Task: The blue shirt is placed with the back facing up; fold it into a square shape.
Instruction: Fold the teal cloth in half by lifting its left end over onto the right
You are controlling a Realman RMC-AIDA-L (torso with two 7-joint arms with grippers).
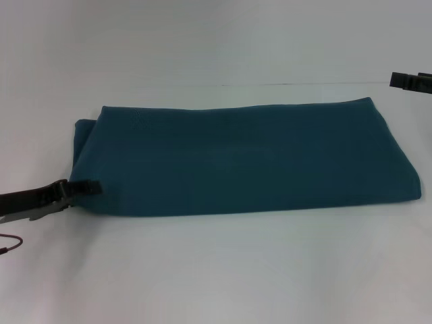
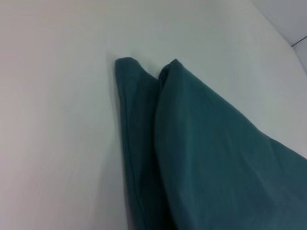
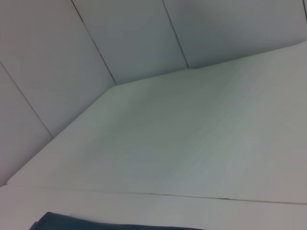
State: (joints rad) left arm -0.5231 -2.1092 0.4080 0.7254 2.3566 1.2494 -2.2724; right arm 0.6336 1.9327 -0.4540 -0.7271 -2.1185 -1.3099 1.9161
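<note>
The blue shirt (image 1: 243, 158) lies folded into a long flat band across the white table (image 1: 216, 270), with a second layer showing at its left end. My left gripper (image 1: 86, 186) is low at the shirt's front left corner, touching its edge. The left wrist view shows that end of the shirt (image 2: 216, 158) close up, two folded layers side by side. My right gripper (image 1: 405, 82) is at the far right, above and behind the shirt's right end, apart from it. The right wrist view shows only a sliver of the shirt (image 3: 72, 223).
A thin red cable (image 1: 10, 244) hangs at the left edge below my left arm. White wall panels (image 3: 120, 38) rise behind the table's far edge. Bare table lies in front of and behind the shirt.
</note>
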